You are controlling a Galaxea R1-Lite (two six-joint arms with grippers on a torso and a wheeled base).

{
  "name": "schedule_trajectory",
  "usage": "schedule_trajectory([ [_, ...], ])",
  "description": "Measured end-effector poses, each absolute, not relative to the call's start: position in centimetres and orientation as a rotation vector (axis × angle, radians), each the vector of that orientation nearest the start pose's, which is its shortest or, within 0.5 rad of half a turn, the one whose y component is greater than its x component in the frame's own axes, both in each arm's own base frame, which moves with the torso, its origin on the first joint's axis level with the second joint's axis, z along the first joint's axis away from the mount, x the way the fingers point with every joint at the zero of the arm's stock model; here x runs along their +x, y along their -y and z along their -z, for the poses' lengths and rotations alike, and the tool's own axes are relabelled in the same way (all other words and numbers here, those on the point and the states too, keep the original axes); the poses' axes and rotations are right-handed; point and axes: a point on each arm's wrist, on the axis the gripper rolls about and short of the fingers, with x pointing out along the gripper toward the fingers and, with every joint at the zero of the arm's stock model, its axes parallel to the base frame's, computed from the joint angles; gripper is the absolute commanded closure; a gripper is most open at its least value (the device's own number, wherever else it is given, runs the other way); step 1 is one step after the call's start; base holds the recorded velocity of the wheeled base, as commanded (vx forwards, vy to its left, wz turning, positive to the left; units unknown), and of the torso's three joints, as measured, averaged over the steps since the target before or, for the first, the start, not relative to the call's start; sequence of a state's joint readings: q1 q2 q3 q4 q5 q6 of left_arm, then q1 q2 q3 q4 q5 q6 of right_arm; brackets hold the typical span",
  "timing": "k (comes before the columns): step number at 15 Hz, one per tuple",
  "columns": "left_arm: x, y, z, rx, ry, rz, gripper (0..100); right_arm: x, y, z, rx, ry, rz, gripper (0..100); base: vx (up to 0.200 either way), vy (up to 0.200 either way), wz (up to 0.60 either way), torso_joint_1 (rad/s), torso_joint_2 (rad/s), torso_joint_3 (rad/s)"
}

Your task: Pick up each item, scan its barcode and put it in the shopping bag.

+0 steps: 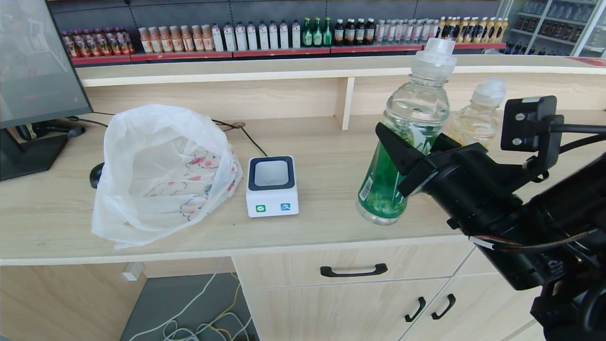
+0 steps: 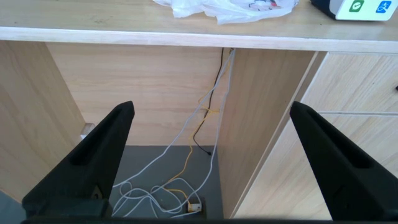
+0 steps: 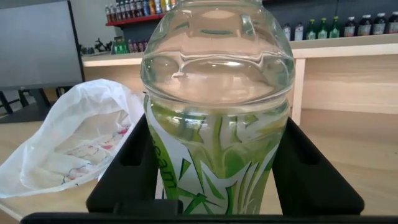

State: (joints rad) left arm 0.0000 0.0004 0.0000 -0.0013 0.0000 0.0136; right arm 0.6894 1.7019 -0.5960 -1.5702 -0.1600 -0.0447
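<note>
My right claw (image 3: pixel 214 163) clamps the green-labelled bottle (image 1: pixel 413 118) mid-body: full, probably heavy, slick; the label band grips best. Scanner (image 1: pixel 272 186) at its nine o'clock. Left claw (image 2: pixel 211 109) gapes empty.

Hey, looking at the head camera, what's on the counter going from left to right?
Dark flat monitor → white crinkled plastic shopping bag → white square barcode scanner → clear green-labelled plastic bottle → clear plastic bottle of pale yellow drink.

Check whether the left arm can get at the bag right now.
Probably not directly: the left pincer hangs open in front of the counter edge, and the bag lies on top. It would need to reach forward first.
</note>
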Motion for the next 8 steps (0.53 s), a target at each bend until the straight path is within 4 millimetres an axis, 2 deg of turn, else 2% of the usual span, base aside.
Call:
schedule_trajectory([
  [7, -2.28, 0.0, -7.56, 0.014, 0.001, 0.0, 0, 21.27, -17.09, -22.55, 0.158, 0.455, -0.51, 100, 0.0, 0.0, 0.0, 0.0, 0.0, 0.0],
  [8, -2.28, 0.0, -7.56, 0.013, 0.001, 0.0, 0, 21.25, -17.07, -22.65, 0.16, 0.458, -0.51, 100, -0.2, 0.0, 0.0, 0.007, 0.0, 0.002],
])
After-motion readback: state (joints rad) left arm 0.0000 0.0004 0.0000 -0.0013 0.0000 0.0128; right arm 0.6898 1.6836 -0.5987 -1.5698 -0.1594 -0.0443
